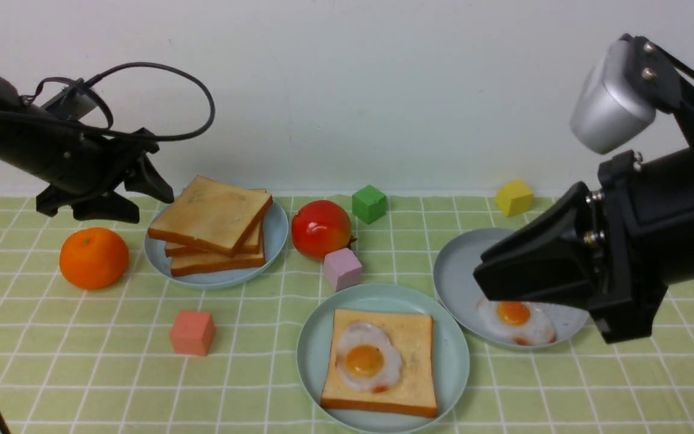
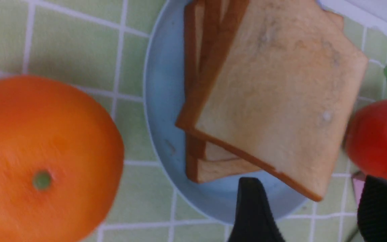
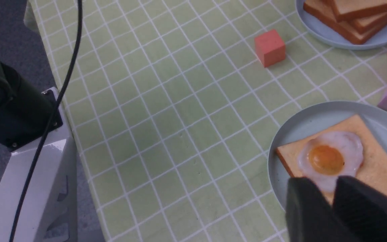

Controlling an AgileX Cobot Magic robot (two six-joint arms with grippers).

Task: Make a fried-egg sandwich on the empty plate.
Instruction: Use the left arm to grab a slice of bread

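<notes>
Fried egg (image 1: 364, 360) on one toast slice (image 1: 412, 349), mint plate (image 1: 312, 355), left jaws apart

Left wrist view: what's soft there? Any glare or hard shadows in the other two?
Left wrist view: the orange near the lens is soft, the toast stack crisper. Front view: even light, faint shadows, small highlights on the tomato. Right wrist view: mild sheen on the fried egg, no hard shadows.
</notes>
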